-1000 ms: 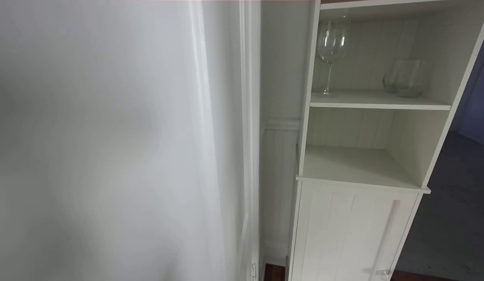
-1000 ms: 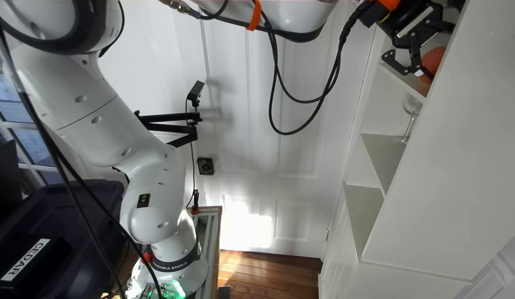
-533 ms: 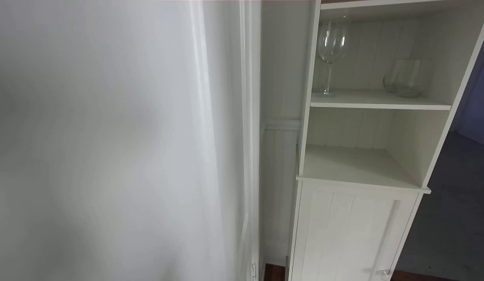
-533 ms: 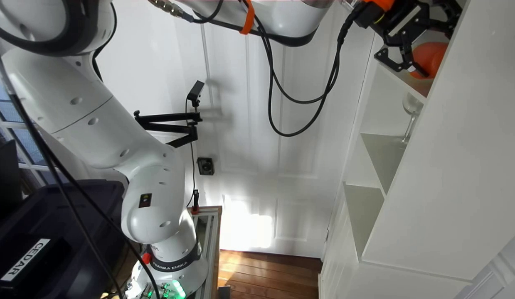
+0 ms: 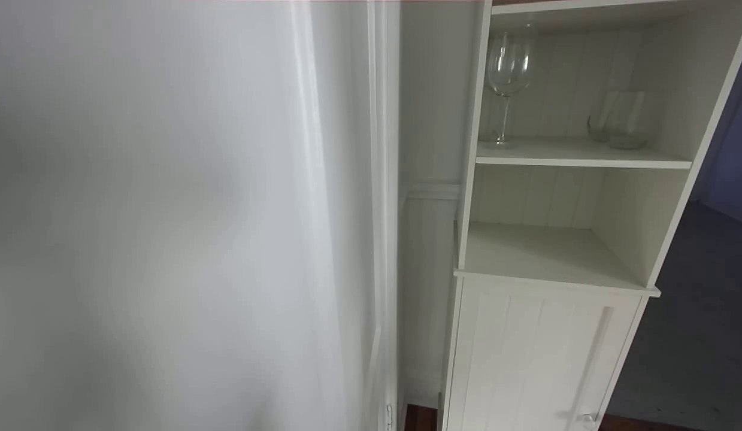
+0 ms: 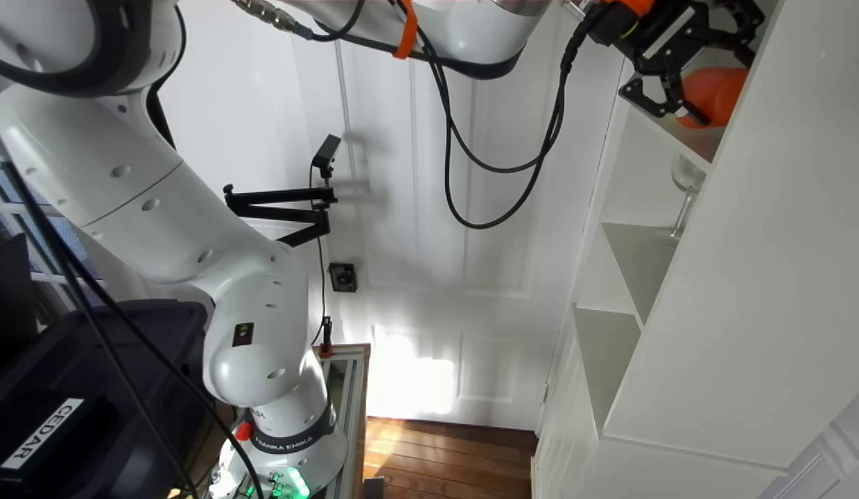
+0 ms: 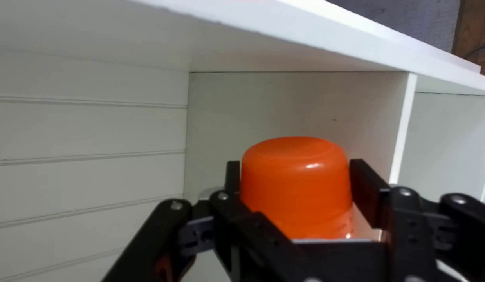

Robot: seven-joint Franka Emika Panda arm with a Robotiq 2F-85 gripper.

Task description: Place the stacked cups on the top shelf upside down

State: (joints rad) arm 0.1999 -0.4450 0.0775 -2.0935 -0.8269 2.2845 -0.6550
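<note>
The orange cups sit between the fingers of my gripper in the wrist view. Both finger pads press against their sides. The rounded closed end faces away from the palm; how many cups are nested is hidden. In an exterior view the orange cups show in my gripper, partly behind the cabinet side. They are over the top shelf, which also shows in the wrist view. I cannot tell whether they touch it.
The white cabinet's side panel runs close beside the cups. A wine glass and a clear tumbler stand on the shelf below. A cable loop hangs from the arm near the white door.
In an exterior view my gripper and the orange cups have moved together to the left and slightly up, so more of the cups shows past the cabinet side. The glasses have not moved.
</note>
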